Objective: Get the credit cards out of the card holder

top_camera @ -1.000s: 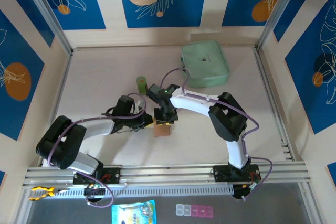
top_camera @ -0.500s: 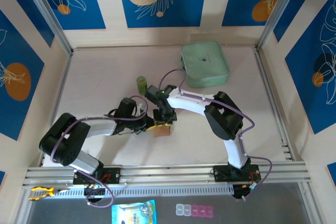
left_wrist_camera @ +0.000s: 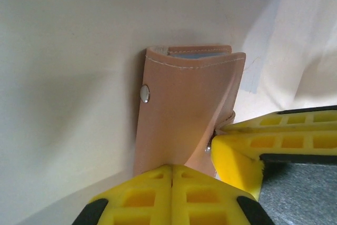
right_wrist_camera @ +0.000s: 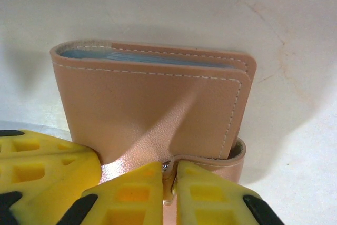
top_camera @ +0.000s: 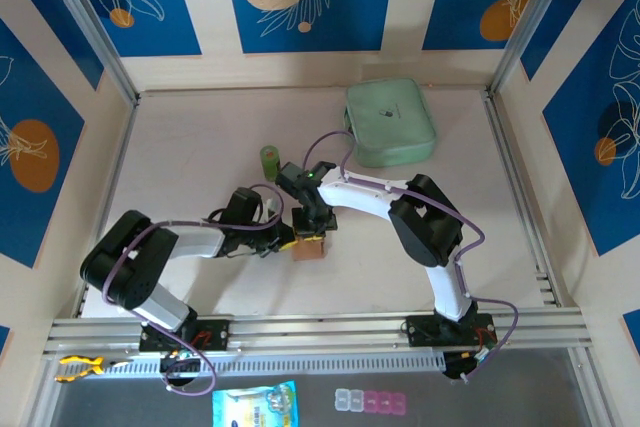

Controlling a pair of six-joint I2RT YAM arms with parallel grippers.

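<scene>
The tan-pink card holder [top_camera: 309, 246] stands on edge mid-table, folded, with both grippers meeting at it. My left gripper [left_wrist_camera: 172, 171] is shut on the near edge of the card holder [left_wrist_camera: 179, 109], whose steel snap stud faces left. My right gripper [right_wrist_camera: 169, 175] is part open around the snap tab, which curls round from the right side of the card holder [right_wrist_camera: 152, 104]. The credit cards [right_wrist_camera: 142, 57] show as a thin blue-grey edge inside the far fold, also as a grey-blue card edge [left_wrist_camera: 200, 54]. From above, the left gripper [top_camera: 285, 241] and right gripper [top_camera: 315, 228] sit close together.
A mint-green zip pouch [top_camera: 390, 122] lies at the back right. A small green cylinder [top_camera: 268, 159] stands just behind the grippers. The right finger [left_wrist_camera: 247, 151] crowds the left wrist view. The left finger [right_wrist_camera: 42, 169] sits at the lower left of the right wrist view.
The left arm's elbow has shifted slightly right and forward; both grippers stay at the card holder, which has barely moved.
</scene>
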